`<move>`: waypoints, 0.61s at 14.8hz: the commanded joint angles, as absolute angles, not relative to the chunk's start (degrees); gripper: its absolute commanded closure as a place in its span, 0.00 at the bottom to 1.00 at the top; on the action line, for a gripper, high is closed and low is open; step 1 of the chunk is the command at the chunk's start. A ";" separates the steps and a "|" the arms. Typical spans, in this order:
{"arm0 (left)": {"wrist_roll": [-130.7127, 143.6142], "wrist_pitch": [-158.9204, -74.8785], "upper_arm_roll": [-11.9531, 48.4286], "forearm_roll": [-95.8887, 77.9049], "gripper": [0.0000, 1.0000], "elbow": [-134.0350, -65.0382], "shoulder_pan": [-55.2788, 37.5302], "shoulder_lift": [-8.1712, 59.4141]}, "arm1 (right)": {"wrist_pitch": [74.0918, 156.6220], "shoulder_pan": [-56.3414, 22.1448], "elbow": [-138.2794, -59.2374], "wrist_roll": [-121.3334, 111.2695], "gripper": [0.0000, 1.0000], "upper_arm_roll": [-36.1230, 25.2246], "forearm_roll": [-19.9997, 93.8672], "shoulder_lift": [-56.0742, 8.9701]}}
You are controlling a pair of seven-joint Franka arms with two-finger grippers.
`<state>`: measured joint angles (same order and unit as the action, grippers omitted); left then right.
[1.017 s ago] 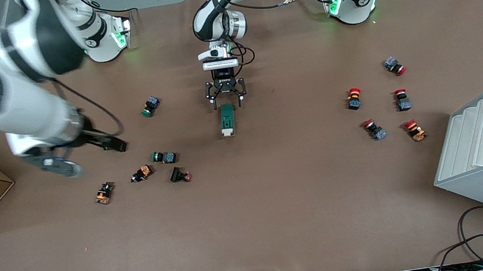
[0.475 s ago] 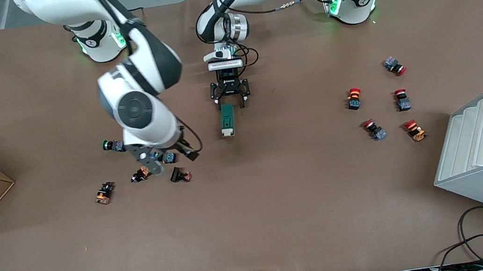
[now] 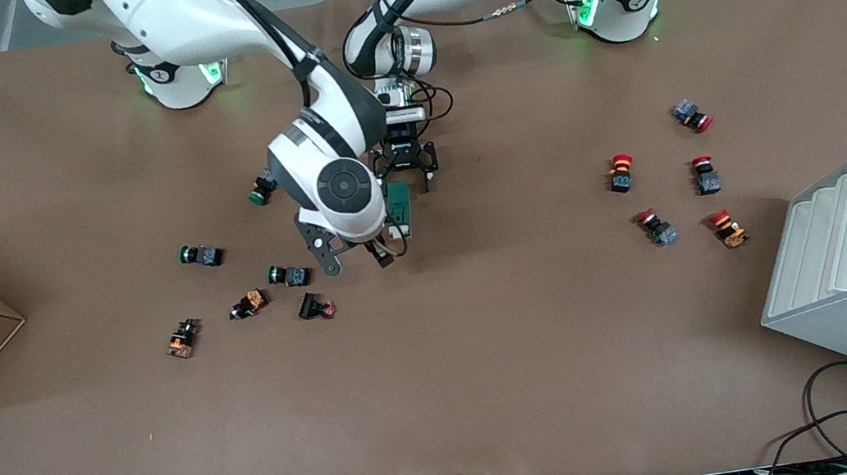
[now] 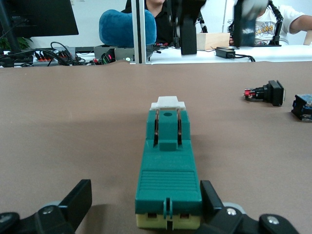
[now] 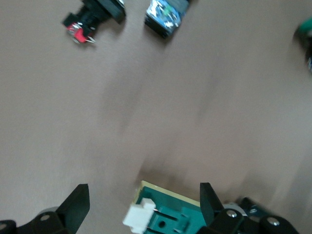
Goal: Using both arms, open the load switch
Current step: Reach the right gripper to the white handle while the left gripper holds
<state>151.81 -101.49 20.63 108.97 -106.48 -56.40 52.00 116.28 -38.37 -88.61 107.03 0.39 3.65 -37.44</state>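
The load switch (image 3: 399,208) lies flat on the table (image 3: 491,360), around the middle of its length and closer to the edge where the arm bases stand, its long axis running from that edge toward the front camera, white toggle end nearest the camera. The left gripper (image 3: 404,164) sits low at the switch's base-side end, its 2 fingers (image 4: 78,200) spread wide on either side of that end, one finger close against the body, not clamped. The right gripper (image 3: 350,254) hangs over the toggle end, its fingers (image 5: 78,200) wide apart and holding nothing, the white toggle between them in the right wrist view. Toward the right arm's end of the table lie 6 small push buttons (image 3: 288,275); toward the left arm's end lie 5 red-capped push buttons (image 3: 620,172).
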 commanded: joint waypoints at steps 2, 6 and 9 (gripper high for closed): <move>153.72 -100.20 20.30 110.04 0.02 -105.29 -57.30 53.00 | 116.89 -38.32 -87.63 111.27 0.00 -0.09 7.99 -39.11; 154.60 -100.11 20.22 110.21 0.01 -104.94 -58.44 55.18 | 117.42 -39.46 -87.63 111.53 0.00 -0.09 10.81 -40.60; 154.51 -100.11 20.21 110.13 0.01 -104.33 -58.54 55.90 | 118.74 -39.90 -87.54 112.76 0.00 -0.09 11.95 -42.27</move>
